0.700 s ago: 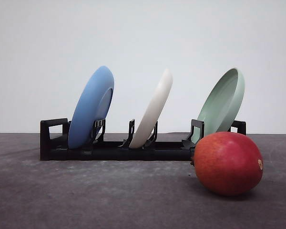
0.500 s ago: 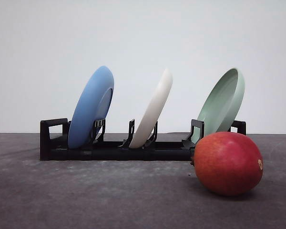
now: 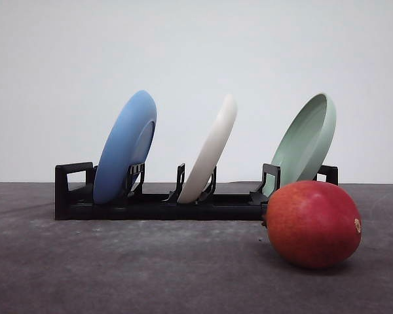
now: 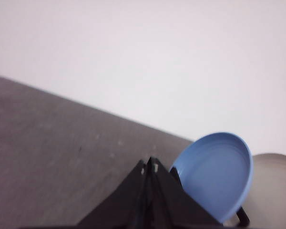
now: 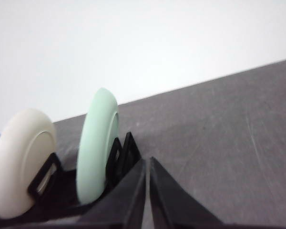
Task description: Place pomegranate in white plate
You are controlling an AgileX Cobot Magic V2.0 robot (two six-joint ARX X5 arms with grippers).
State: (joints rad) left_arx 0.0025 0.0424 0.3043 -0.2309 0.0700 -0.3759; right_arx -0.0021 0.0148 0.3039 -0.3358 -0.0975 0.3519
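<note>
The pomegranate (image 3: 313, 224) is a round red fruit with an orange blush, lying on the dark table at the front right, just in front of the rack's right end. The white plate (image 3: 213, 147) stands on edge in the middle slot of a black rack (image 3: 150, 206), leaning right. It also shows beside the blue plate in the left wrist view (image 4: 276, 191) and beside the green plate in the right wrist view (image 5: 21, 162). My left gripper (image 4: 148, 166) is shut and holds nothing, pointing toward the blue plate. My right gripper (image 5: 148, 162) is shut and holds nothing, near the green plate.
A blue plate (image 3: 126, 147) stands in the rack's left slot and a pale green plate (image 3: 308, 144) in its right slot, both tilted. The grey table (image 3: 118, 268) stretches in front of the rack. A plain white wall is behind.
</note>
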